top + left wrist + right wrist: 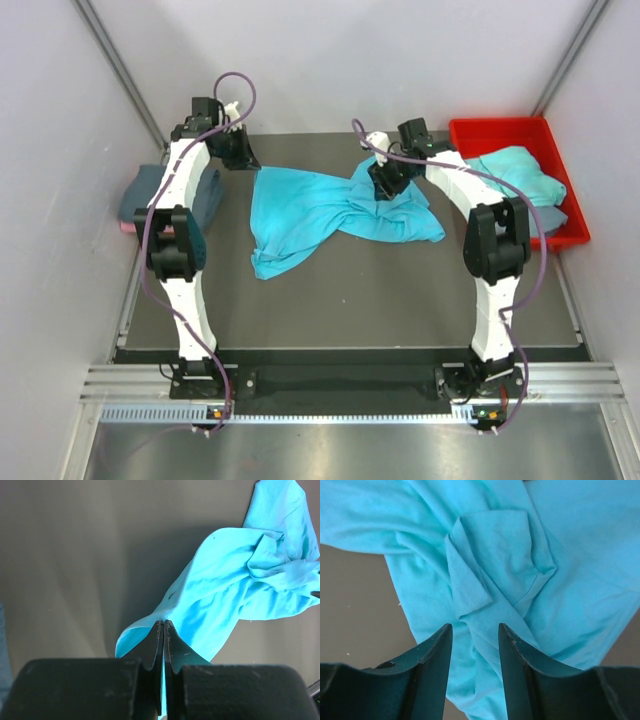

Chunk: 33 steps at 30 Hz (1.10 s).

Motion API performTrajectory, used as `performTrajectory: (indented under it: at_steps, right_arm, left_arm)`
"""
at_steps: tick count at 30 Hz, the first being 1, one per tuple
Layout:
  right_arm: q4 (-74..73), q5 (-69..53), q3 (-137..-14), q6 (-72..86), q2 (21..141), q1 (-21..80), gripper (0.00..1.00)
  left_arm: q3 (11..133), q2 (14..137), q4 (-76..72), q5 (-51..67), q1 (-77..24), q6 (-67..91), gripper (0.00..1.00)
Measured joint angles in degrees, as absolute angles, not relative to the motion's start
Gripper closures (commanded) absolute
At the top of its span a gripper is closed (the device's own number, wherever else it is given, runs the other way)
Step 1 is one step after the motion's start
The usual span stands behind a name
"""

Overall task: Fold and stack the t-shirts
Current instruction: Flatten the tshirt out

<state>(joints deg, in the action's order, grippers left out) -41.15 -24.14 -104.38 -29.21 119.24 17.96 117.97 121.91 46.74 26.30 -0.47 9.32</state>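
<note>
A turquoise t-shirt (320,210) lies crumpled and stretched across the middle of the table. My left gripper (243,155) is shut on its far left corner; the left wrist view shows the jaws (164,622) pinched on a thin edge of the cloth (235,580). Over the shirt's bunched right part, my right gripper (385,185) stands open. Its fingertips (475,626) hover just above a folded sleeve (510,545) with nothing between them. A folded slate blue-grey t-shirt (160,190) rests on a pink one (128,227) at the table's left edge.
A red plastic bin (500,130) stands at the back right, holding another teal t-shirt (515,172) over a blue-grey one (550,215). Grey walls close in on the left, right and back. The table's near half (350,300) shows dark bare surface.
</note>
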Motion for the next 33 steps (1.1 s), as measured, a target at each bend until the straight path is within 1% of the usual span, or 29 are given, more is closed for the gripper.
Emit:
performTrajectory:
  at_steps: [9,20,33]
  right_arm:
    - [-41.9,-29.4,-105.6,-23.1,125.1,14.6,0.6]
    - [-41.6,-33.1,-106.3,-20.0,126.8,13.7,0.62]
    - [-41.1,-34.2,-108.5,-18.5,129.3,13.7,0.62]
  left_arm:
    - [117.9,121.9,46.7,25.6,-0.5,9.0,1.0]
    - [117.5,121.9,46.8,23.5,-1.9,7.5,1.0]
    - [117.5,121.9,46.8,22.3,-2.2,7.0,1.0]
